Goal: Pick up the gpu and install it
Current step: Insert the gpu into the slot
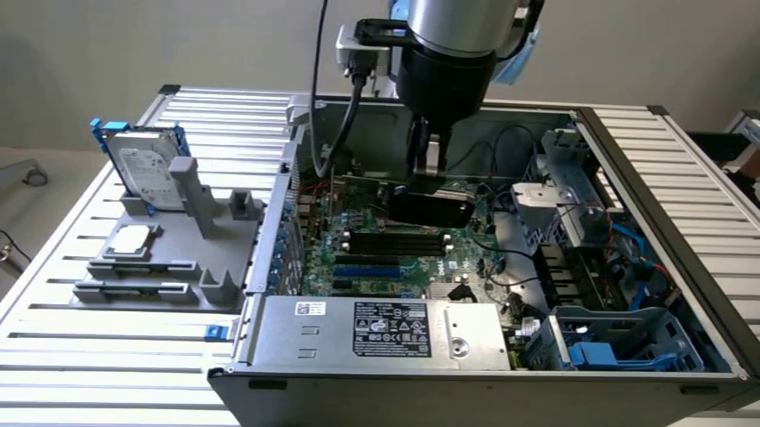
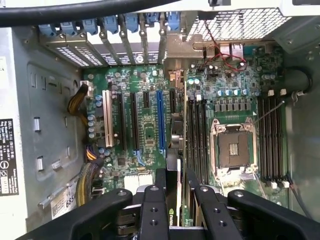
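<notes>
The gpu [image 1: 430, 209] is a black-faced card held on edge inside the open computer case [image 1: 647, 231], just above the green motherboard [image 1: 356, 258]. My gripper [image 1: 425, 169] comes straight down from above and is shut on the card's top edge. In the wrist view the gpu [image 2: 176, 132] runs edge-on away from my gripper [image 2: 176, 180], whose black fingers [image 2: 160, 192] press on both of its faces. The card hangs beside the blue slot [image 2: 160, 120], between that slot and the memory sticks [image 2: 196, 132]. Whether its lower edge touches a slot I cannot tell.
The silver power supply [image 1: 380, 331] lies along the case's near side, and drive cages with cables [image 1: 600, 267] stand at the exterior view's right. The bare CPU socket [image 2: 233, 147] sits next to the memory. A grey holder [image 1: 155, 249] outside the case carries a blue-framed hard drive [image 1: 149, 165] and a small silver chip [image 1: 133, 236].
</notes>
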Controlling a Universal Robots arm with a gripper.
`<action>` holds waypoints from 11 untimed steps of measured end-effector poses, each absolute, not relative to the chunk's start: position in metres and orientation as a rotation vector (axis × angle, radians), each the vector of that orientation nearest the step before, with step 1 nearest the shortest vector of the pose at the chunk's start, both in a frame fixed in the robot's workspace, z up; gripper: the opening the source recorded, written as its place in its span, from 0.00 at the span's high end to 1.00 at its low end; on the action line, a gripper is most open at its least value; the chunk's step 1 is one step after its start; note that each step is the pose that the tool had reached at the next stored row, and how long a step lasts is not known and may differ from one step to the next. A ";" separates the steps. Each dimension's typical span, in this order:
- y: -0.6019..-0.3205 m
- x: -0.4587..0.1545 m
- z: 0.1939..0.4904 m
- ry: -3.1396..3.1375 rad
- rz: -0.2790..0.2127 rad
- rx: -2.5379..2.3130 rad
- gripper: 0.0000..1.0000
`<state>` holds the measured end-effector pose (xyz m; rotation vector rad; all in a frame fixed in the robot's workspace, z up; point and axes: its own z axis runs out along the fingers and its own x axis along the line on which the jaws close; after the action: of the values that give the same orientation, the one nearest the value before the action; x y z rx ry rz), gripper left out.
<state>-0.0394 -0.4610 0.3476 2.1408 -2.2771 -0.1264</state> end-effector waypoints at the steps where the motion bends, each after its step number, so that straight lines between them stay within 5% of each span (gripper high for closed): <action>1: -0.462 -0.040 0.347 -2.274 -0.127 2.145 0.74; 11: -0.471 -0.050 0.338 -2.239 -0.129 2.181 0.74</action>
<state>-0.0504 -0.4710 0.3385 2.1815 -2.2388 -0.1289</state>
